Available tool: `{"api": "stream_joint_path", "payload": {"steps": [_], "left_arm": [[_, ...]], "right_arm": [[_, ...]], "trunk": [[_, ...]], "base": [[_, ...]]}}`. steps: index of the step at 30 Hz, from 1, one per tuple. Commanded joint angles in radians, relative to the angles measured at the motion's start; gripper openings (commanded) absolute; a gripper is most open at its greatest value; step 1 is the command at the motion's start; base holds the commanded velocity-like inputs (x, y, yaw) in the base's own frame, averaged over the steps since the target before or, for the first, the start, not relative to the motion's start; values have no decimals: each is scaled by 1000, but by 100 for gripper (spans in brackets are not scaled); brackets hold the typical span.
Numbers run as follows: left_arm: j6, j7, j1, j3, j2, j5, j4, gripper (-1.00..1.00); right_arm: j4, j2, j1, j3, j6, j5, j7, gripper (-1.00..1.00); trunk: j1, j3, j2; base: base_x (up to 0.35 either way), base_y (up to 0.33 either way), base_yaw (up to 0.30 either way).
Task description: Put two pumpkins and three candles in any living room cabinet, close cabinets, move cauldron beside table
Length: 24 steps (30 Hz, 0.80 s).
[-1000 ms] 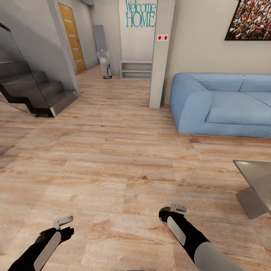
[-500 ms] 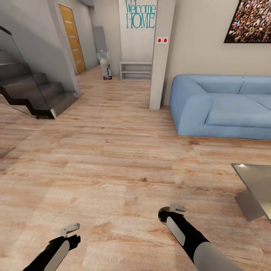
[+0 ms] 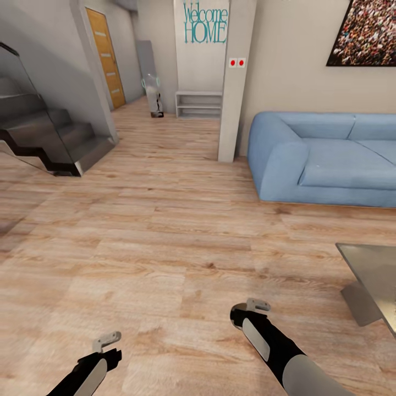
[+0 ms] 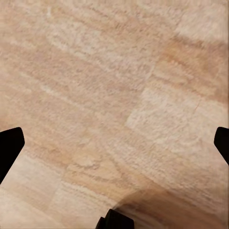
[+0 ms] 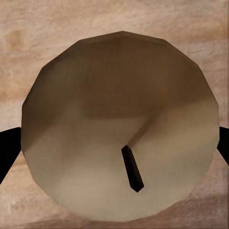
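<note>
1. Candle [image 5: 119,126]: a stubby cream-to-beige cylinder with a rounded top and a short dark wick [image 5: 132,169] is seen end-on in the right wrist view, between the two dark fingertips [image 5: 7,152] of the right gripper [image 3: 257,304]. The jaws are clenched on the candle from both sides.
2. The right gripper is carried low over the pale wood-plank floor [image 3: 165,236], near the robot and right of centre in the head view. The candle itself cannot be made out in that view.
3. The left gripper [image 3: 107,340] is held low at the near left. In the left wrist view its dark fingertips [image 4: 9,148] stand far apart with bare floor planks between them; the jaws are released and nothing is held.
4. A corner of the low rectangular table with a glossy grey reflective top [image 3: 374,269] and a grey slab leg is seen at the near right edge, well apart from the right gripper.
5. A light-blue upholstered sofa [image 3: 324,159] stands at the far right, against the beige wall.
6. A dark grey staircase [image 3: 49,137] is at the far left.
7. A teal "Welcome HOME" wall sign [image 3: 205,22] and a low grey open shelf unit [image 3: 199,103] are at the far centre, beside an orange wooden door [image 3: 105,55].
</note>
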Motion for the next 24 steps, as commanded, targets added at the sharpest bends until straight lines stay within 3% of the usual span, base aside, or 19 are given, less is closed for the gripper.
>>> {"api": "stream_joint_path", "payload": {"steps": [1, 19, 24], "left_arm": [[2, 9, -1, -6, 1, 9, -1, 100], [1, 9, -1, -7, 1, 8, 14, 100], [0, 9, -1, -6, 1, -14, 16, 100]], "right_arm": [[-1, -1, -1, 6, 3, -10, -11, -100], [3, 0, 1, 11, 2, -11, -7, -100], [5, 0, 10, 11, -3, -10, -8, -100]], "trunk": [[-4, 2, 7], [-73, 59, 133], [-92, 74, 168]], "base": [[0, 0, 0], [0, 0, 0], [0, 0, 0]]}}
